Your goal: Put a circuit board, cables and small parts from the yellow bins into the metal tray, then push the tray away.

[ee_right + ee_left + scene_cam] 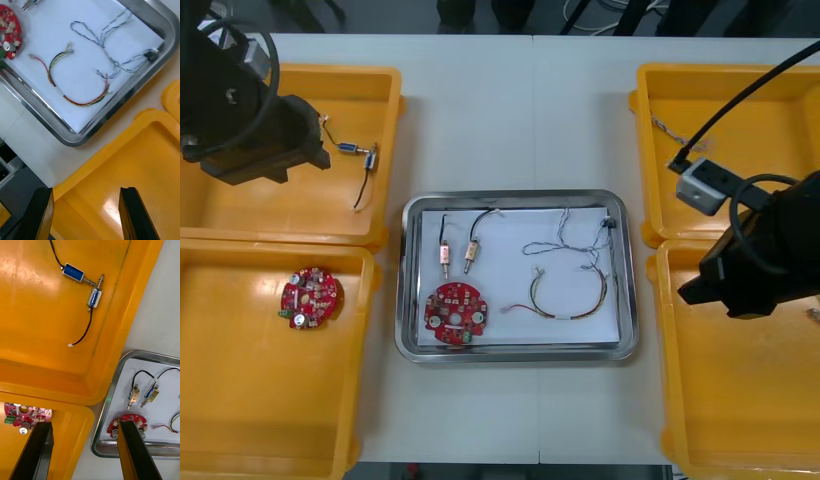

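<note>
Shiny rectangular metal tray (510,354) lies just left of wide-open, empty right gripper (88,192), long axis crosswise; left gripper (85,426), also wide, sits farther.

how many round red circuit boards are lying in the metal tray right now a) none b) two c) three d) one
d: one red circuit board lies in the near left corner of the metal tray; the other board sits in the near left yellow bin.
</note>
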Tool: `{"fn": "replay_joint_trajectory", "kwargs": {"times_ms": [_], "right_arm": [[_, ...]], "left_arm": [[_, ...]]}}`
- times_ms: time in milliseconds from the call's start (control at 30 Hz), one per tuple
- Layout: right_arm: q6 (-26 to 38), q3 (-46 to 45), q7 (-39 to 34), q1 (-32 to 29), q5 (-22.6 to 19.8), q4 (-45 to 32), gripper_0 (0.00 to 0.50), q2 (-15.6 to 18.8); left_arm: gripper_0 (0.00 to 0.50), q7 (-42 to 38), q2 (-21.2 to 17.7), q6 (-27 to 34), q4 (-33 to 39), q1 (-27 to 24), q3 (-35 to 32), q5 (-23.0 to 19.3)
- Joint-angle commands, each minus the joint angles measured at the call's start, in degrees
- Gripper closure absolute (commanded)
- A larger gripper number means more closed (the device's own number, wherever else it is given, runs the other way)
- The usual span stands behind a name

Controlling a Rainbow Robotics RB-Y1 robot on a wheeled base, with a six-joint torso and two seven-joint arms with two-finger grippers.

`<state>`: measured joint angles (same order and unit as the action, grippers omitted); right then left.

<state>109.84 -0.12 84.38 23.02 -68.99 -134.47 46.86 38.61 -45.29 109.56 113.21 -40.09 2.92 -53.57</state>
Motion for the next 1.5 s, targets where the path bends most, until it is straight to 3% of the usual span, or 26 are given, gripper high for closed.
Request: {"fn": "replay_joint_trajectory", "kwargs": {"times_ms": [33, 233, 633, 1133, 1500], "right_arm": [[0.16, 9.34, -0.09, 6.42, 1.14, -1.15, 0.0, 2.36], [0.16, 22.88, 0.17, 12.49, 6.5, -3.69, 0.0, 2.27], [-3.49, 46.96, 1.76, 21.72, 19.59, -3.43, 0.0, -3.35], [-8.41, 57.6, 3.95, 24.35, 24.43, 7.82, 0.0, -13.46], [-11.84, 60.85, 5.8, 24.53, 24.51, 14.76, 0.0, -17.24]], "left_arm": [[0.0, 10.52, -2.52, 0.44, 2.1, 3.97, -5.12, -0.75], [0.0, 16.58, -3.31, 0.44, 2.28, 8.19, -9.07, -0.75], [0.0, 26.78, -6.74, 0.44, 2.28, 16.36, -14.87, -0.49], [0.0, 30.12, -6.91, 0.44, 2.28, 19.96, -19.0, -2.16], [0.0, 32.23, -7.26, 0.44, 2.72, 19.96, -19.27, -2.07]]}}
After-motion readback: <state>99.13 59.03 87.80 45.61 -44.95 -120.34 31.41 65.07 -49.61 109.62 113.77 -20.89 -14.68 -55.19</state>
